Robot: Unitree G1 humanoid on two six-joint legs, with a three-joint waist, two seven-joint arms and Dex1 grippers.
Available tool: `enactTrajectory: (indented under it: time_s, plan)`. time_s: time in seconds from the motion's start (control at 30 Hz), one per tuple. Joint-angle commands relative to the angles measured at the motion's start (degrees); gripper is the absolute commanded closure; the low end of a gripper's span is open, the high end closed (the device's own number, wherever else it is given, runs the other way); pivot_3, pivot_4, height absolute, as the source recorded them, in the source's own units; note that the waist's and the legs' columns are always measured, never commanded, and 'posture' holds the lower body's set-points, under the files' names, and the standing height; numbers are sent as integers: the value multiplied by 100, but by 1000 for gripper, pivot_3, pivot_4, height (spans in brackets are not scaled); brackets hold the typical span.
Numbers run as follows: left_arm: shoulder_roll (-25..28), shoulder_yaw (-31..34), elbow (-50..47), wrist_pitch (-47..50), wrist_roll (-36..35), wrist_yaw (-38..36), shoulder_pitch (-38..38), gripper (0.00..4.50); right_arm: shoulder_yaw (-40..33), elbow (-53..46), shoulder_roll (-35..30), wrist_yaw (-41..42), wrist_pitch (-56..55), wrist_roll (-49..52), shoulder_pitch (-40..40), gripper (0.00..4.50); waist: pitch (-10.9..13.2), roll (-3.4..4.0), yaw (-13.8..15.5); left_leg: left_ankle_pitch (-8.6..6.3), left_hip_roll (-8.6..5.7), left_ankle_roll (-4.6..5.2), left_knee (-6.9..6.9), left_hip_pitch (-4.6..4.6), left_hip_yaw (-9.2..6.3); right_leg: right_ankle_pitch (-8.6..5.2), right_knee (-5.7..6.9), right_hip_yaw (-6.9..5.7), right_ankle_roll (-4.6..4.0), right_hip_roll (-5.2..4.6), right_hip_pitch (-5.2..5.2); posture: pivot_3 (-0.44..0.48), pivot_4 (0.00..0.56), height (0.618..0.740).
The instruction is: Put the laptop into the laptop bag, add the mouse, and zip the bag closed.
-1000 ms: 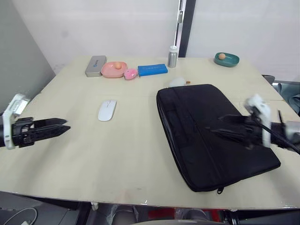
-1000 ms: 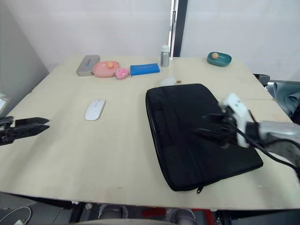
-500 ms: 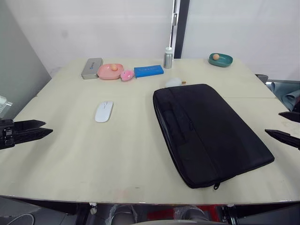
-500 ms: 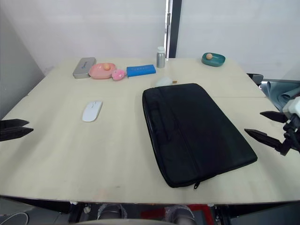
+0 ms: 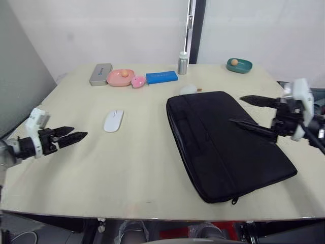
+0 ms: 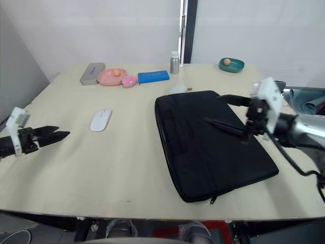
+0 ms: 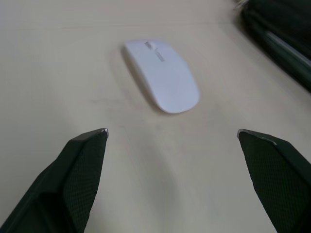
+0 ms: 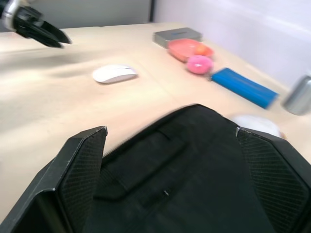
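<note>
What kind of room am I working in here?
Probably an office or lab test space: one wide beige table against bare white walls, set with a bag, a mouse and small props like a blue box.

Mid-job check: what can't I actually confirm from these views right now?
- Laptop: whether it sits inside the black fabric laptop bag; the fabric hides any contents.
- Zipper: how far it is closed; too small in the head views, only a pull shows at the near corner.
- Small white thing behind the bag's far edge: partly hidden, and blurred in the right wrist view.

Bright, even light; blurred wrist views
</note>
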Motion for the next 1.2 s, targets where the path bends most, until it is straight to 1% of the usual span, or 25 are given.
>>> enactTrajectory:
  time_s: [0.03, 0.1, 0.13, 0.23, 0.33, 0.4, 0.47, 0.57, 0.63, 0.83, 1.1, 1.2]
  plan:
    - [-366, 154, -723, 598, -273, 859, -356, 0, 598, -163, 120, -129, 64, -116, -467, 49, -1, -1, 12, 1, 0, -3, 1, 0, -1, 0, 2, 0, 0, 0, 0, 0, 150, 740]
    - [-685, 182, -1066, 1043, -509, 1246, -511, 0, 924, -194, 223, -126, 64, -177, -689, 49, -1, -2, 15, 2, 0, -13, 1, -1, -2, 0, 3, 0, 0, 0, 2, 0, 150, 740]
    - [-833, 192, -1170, 1274, -595, 1454, -590, 0, 1032, -218, 307, -128, 51, -172, -774, 49, -1, -2, 16, 9, -1, -35, 2, -2, -2, 0, 4, 1, 0, 0, 2, 0, 150, 740]
    - [-1225, 245, -1255, 1760, -707, 2078, -827, 0, 1182, -237, 524, -201, 61, -137, -915, 49, -1, -2, 2, 14, 0, -50, 3, -4, -2, 0, 7, 1, 0, 2, 2, 0, 150, 740]
    - [-1331, -5, -1251, 1857, -552, 2293, -864, 0, 1194, -246, 616, -240, 40, -175, -848, 49, -1, -2, -28, 17, 1, -49, 3, -4, -1, 0, 8, 4, 0, 5, 2, 0, 150, 740]
    - [-1356, -76, -1104, 1799, -460, 2398, -939, 0, 1172, -261, 645, -254, 34, -178, -789, 49, -1, -2, -24, 17, 1, -48, 2, -4, -1, 0, 7, 4, 0, 6, 2, 0, 150, 740]
    - [-1360, -288, -899, 1587, -232, 2496, -1071, 0, 1066, -323, 635, -296, 36, -169, -668, 49, -1, -2, -13, 16, 1, -49, 2, -4, -1, 0, 7, 3, 0, 5, 2, 0, 150, 740]
    - [-1358, -598, -710, 1304, 63, 2478, -1210, 0, 788, -440, 574, -382, 58, -91, -461, 49, -1, -2, 27, 15, 0, -50, 2, -3, -2, 1, 7, 3, 1, 4, 3, 0, 150, 740]
    - [-1373, -763, -530, 1112, 220, 2421, -1287, 0, 446, -515, 495, -424, 99, 23, -238, 49, -1, -2, 42, 16, -1, -49, 2, -3, -2, 1, 3, 4, 1, 3, 4, 0, 150, 740]
    - [-1530, -1253, 467, 475, 669, 2151, -1741, 0, -449, -731, 157, -396, 222, 109, 612, 49, 0, -3, 53, 16, 0, -50, -6, -5, -3, 1, -6, 1, 2, 4, 4, 0, 150, 740]
    - [-1797, -1669, 2149, -447, 1260, 1796, -2689, 0, -976, -1094, 77, -731, 390, 492, 875, 49, 0, -3, 36, 14, -2, -53, -4, 0, 0, 4, -4, 8, 7, 4, 6, 0, 150, 740]
    - [-1818, -1776, 2631, -717, 1464, 1708, -2897, 0, -1061, -1161, 58, -855, 444, 604, 924, 49, 0, -3, 45, 15, -2, -52, -6, -2, 0, 4, -9, 7, 7, 4, 7, 0, 150, 740]
